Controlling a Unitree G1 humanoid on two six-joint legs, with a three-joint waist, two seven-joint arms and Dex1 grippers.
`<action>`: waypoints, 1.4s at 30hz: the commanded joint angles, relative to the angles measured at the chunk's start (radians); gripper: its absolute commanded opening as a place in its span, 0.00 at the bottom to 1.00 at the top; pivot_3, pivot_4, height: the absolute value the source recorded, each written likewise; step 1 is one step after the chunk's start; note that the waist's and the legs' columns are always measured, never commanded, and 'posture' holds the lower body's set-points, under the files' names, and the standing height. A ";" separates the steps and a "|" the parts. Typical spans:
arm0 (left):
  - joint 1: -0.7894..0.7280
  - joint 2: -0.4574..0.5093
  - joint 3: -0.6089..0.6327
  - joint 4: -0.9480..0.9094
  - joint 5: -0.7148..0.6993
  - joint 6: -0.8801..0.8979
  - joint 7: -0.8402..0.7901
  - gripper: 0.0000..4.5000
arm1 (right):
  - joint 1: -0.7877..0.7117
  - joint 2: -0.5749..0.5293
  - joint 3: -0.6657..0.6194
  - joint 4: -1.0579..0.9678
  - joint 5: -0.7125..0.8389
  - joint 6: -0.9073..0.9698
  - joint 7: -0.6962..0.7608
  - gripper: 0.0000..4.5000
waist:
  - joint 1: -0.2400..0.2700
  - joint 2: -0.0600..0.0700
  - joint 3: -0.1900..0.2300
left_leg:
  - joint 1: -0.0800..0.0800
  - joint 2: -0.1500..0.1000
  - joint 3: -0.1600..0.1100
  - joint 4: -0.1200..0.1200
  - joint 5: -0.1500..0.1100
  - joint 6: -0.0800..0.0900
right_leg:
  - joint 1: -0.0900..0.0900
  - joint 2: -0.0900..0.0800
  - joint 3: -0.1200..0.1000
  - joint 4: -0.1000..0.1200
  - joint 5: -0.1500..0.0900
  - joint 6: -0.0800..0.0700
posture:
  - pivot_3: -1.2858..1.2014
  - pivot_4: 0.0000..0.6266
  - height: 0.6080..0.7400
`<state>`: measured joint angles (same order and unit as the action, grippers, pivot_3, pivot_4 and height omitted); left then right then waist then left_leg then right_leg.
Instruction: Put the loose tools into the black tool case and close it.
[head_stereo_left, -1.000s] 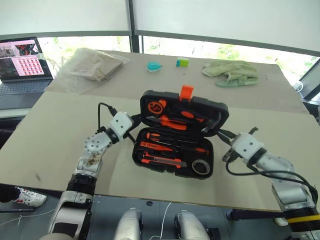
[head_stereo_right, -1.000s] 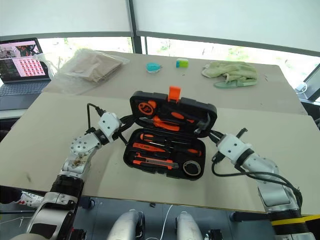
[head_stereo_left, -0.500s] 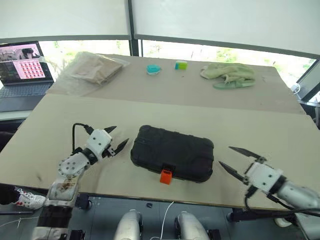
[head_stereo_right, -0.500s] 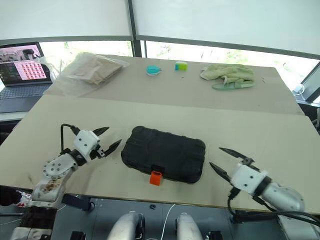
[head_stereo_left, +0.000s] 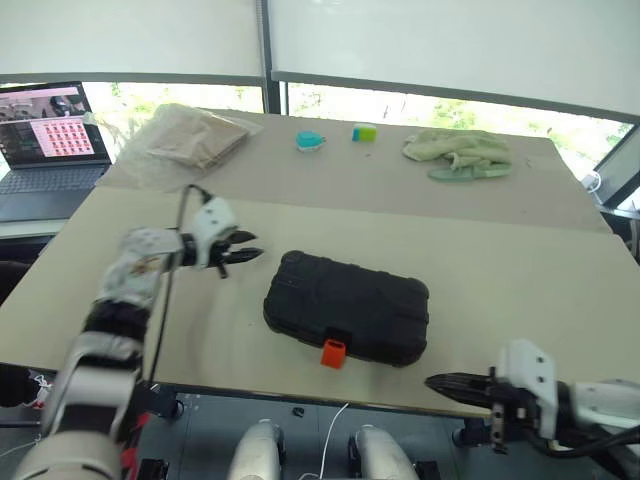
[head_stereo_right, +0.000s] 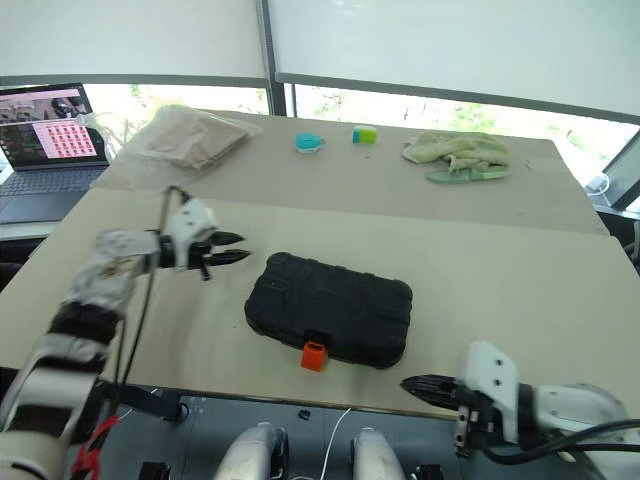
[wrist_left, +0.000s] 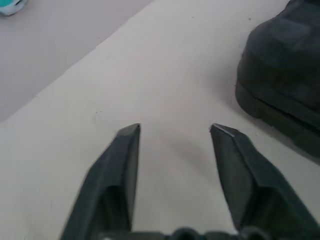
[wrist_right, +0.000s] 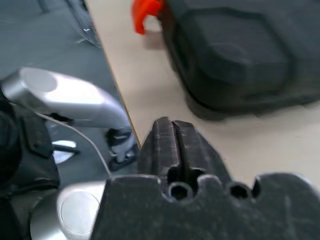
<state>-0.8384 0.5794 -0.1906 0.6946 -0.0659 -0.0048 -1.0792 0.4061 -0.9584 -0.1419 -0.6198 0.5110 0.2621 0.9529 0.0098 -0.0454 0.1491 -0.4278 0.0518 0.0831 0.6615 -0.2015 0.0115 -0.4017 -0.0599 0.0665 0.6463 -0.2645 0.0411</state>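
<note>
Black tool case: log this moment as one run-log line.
black tool case: lid down, orange latch sticking out | left gripper: fingers apart, empty, beside case | right gripper: fingers shut, empty, at table edge

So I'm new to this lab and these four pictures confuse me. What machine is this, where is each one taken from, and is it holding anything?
It is a humanoid robot with two arms. Two pictures come from cameras in its head, looking down over a table; the other two come from cameras on its wrists. The closed black tool case lies in the middle, its orange latch facing the robot. The left gripper is open beside the case; the right gripper is shut at the table's near edge. Neither holds anything. Farther back are a laptop, a plastic bag and a green cloth.
</note>
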 joint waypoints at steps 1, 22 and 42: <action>-0.105 -0.041 -0.033 0.168 0.067 -0.144 -0.027 0.09 | -0.058 0.010 0.061 0.002 -0.043 0.029 -0.005 0.00 | -0.002 0.000 0.000 | -0.002 0.000 -0.001 0.000 0.000 0.000 | -0.002 0.000 0.000 0.000 0.000 0.000 | 0.52 0.24 1.00; -0.164 -0.057 0.059 -0.100 -0.112 0.167 -0.374 0.01 | -0.284 0.086 0.032 0.177 -0.147 0.114 -0.062 0.00 | 0.005 0.000 0.001 | -0.010 -0.001 -0.004 0.004 -0.001 0.001 | -0.005 0.000 -0.003 0.002 0.000 0.002 | 0.52 0.24 1.00; -0.044 -0.183 -0.289 -0.166 0.127 -0.063 -0.302 0.01 | -0.412 0.161 0.280 0.224 -0.301 0.114 -0.055 0.00 | -0.010 0.009 -0.005 | 0.002 -0.002 -0.012 0.015 -0.004 0.005 | 0.013 0.002 -0.004 0.001 0.000 0.004 | 0.52 0.24 1.00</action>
<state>-0.9145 0.3897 -0.4440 0.4816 0.0035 -0.0736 -1.3835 0.0129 -0.8036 0.1370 -0.3985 0.2304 0.3831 0.9166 -0.0003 -0.0364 0.1439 -0.4254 0.0498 0.0708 0.6763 -0.2060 0.0169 -0.3891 -0.0583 0.0627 0.6477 -0.2640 0.0446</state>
